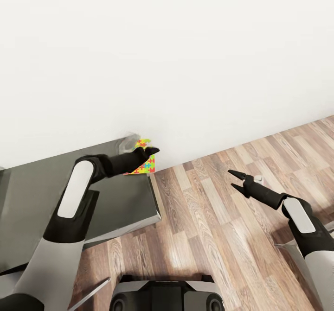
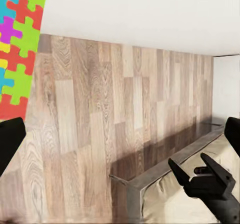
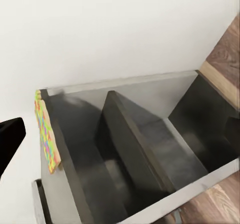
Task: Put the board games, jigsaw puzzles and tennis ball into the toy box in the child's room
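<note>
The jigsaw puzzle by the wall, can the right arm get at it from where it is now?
Probably not: the right gripper hangs open over the floor, well apart from the jigsaw puzzle, and the left gripper already sits at it.

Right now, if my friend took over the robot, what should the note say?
Left gripper: by the table's far corner at the colourful jigsaw puzzle; open, not gripping the puzzle.
Right gripper: open, empty, held over the wooden floor.
The puzzle sits at the edge of the grey table.
The toy box, the other toys: not identifiable here.
Done: nothing confirmed.
Left: get this puzzle into the toy box, then check the rest.
</note>
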Available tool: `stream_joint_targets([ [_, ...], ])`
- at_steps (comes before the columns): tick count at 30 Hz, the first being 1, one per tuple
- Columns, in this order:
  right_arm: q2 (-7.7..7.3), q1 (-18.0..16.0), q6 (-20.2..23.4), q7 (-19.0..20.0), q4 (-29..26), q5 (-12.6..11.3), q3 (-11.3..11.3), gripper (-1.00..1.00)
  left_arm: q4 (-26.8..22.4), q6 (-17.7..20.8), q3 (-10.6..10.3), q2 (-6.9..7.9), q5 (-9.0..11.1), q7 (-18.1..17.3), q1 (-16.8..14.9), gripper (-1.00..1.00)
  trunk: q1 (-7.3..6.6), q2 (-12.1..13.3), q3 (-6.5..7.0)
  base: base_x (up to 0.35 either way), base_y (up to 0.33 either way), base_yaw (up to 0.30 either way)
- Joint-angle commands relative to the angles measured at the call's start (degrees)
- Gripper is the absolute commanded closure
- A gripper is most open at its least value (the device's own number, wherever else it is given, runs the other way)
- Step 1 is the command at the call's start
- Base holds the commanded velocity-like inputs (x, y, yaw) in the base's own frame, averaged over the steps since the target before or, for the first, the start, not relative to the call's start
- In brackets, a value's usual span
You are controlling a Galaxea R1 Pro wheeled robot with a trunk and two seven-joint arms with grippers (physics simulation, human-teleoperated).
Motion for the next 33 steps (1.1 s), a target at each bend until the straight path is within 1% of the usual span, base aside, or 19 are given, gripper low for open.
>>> stream_joint_targets([
  [1, 0.01, -0.1, 0.3, 0.2, 0.1, 0.1, -0.1, -1.0, 0.0, 0.1, -0.1, -0.03, 0.5, 0.7, 0.0, -1.0, 0.03, -0.1, -0.07, 0.0, 0.0, 0.0],
  [3, 0.19, -1.6, 0.3, -0.3, 3.4, 0.2, -0.2, -1.0, -0.1, 0.1, -3.4, -1.17, 0.5, 5.0, -0.2, -1.0, 0.03, -0.1, -0.07, 0.0, 0.0, 0.0],
  [6, 0.37, -2.4, 0.3, -0.4, 5.3, 0.3, -0.2, -1.0, -0.1, 0.1, -4.8, -1.92, 0.7, 7.3, -0.5, -1.0, 0.03, -0.1, -0.07, 0.0, 0.0, 0.0],
  [8, 1.02, -4.1, 0.3, -0.7, 8.8, 0.6, 0.0, -1.0, -0.1, 0.1, -6.8, -3.53, 1.2, 10.7, -1.3, -1.0, 0.03, -0.1, -0.07, 0.0, 0.0, 0.0],
  [9, 1.02, -4.1, 0.3, -0.7, 8.8, 0.6, 0.0, -1.0, -0.1, 0.1, -6.8, -3.53, 1.2, 10.7, -1.3, -1.0, 0.03, -0.1, -0.07, 0.0, 0.0, 0.0],
  [11, 2.15, -5.9, 0.1, -0.8, 11.4, 1.3, 0.5, -1.0, -0.1, 0.1, -8.0, -4.93, 2.4, 12.8, -2.0, -1.0, 0.03, -0.1, -0.07, 0.0, 0.0, 0.0],
  [12, 2.15, -5.9, 0.1, -0.8, 11.4, 1.3, 0.5, -1.0, -0.1, 0.1, -8.0, -4.93, 2.4, 12.8, -2.0, -1.0, 0.03, -0.1, -0.07, 0.0, 0.0, 0.0],
  [15, 3.65, -7.9, -0.8, -0.5, 13.7, 3.4, 2.1, -1.0, -0.1, 0.0, -9.0, -6.12, 7.0, 14.7, -2.7, -1.0, 0.03, -0.1, -0.07, 0.0, 0.0, 0.0],
  [16, 3.65, -7.9, -0.8, -0.5, 13.7, 3.4, 2.1, -1.0, -0.1, 0.0, -9.0, -6.12, 7.0, 14.7, -2.7, -1.0, 0.03, -0.1, -0.07, 0.0, 0.0, 0.0],
  [17, 3.97, -8.3, -1.1, -0.2, 14.1, 4.1, 2.8, -1.0, -0.1, 0.0, -9.2, -6.29, 9.1, 15.2, -2.9, -1.0, 0.03, -0.1, -0.07, 0.0, 0.0, 0.0],
  [18, 3.97, -8.3, -1.1, -0.2, 14.1, 4.1, 2.8, -1.0, -0.1, 0.0, -9.2, -6.29, 9.1, 15.2, -2.9, -1.0, 0.03, -0.1, -0.07, 0.0, 0.0, 0.0],
  [20, 4.31, -8.8, -1.4, 1.3, 14.5, 5.2, 4.4, -1.0, -0.1, -0.2, -9.3, -6.44, 13.4, 15.8, -3.2, -1.0, 0.03, -0.1, -0.07, 0.0, 0.0, 0.0],
  [21, 4.31, -8.8, -1.4, 1.3, 14.5, 5.2, 4.4, -1.0, -0.1, -0.2, -9.3, -6.44, 13.4, 15.8, -3.2, -1.0, 0.03, -0.1, -0.07, 0.0, 0.0, 0.0],
  [23, 4.31, -9.2, -1.7, 4.4, 14.6, 6.1, 5.8, -1.0, -0.1, -0.3, -8.8, -6.46, 16.8, 16.3, -3.4, -1.0, 0.03, -0.1, -0.07, 0.0, 0.0, 0.0],
  [24, 4.31, -9.2, -1.7, 4.4, 14.6, 6.1, 5.8, -1.0, -0.1, -0.3, -8.8, -6.46, 16.8, 16.3, -3.4, -1.0, 0.03, -0.1, -0.07, 0.0, 0.0, 0.0],
  [26, 4.07, -9.4, -1.9, 8.6, 14.6, 6.8, 6.8, -1.0, -0.1, -0.4, -8.0, -6.44, 19.2, 16.6, -3.5, -1.0, 0.03, -0.1, -0.07, 0.0, 0.0, 0.0],
  [27, 4.07, -9.4, -1.9, 8.6, 14.6, 6.8, 6.8, -1.0, -0.1, -0.4, -8.0, -6.44, 19.2, 16.6, -3.5, -1.0, 0.03, -0.1, -0.07, 0.0, 0.0, 0.0],
  [29, 3.39, -9.5, -2.1, 12.6, 14.6, 7.2, 7.4, -1.0, -0.1, -0.4, -7.2, -6.41, 20.9, 16.8, -3.5, -1.0, 0.03, -0.1, -0.07, 0.0, 0.0, 0.0],
  [33, 2.6, -9.5, -2.1, 15.5, 14.6, 7.5, 7.9, -1.0, -0.1, -0.4, -6.5, -6.38, 22.1, 16.7, -3.5, -1.0, 0.03, -0.1, -0.07, 0.0, 0.0, 0.0],
])
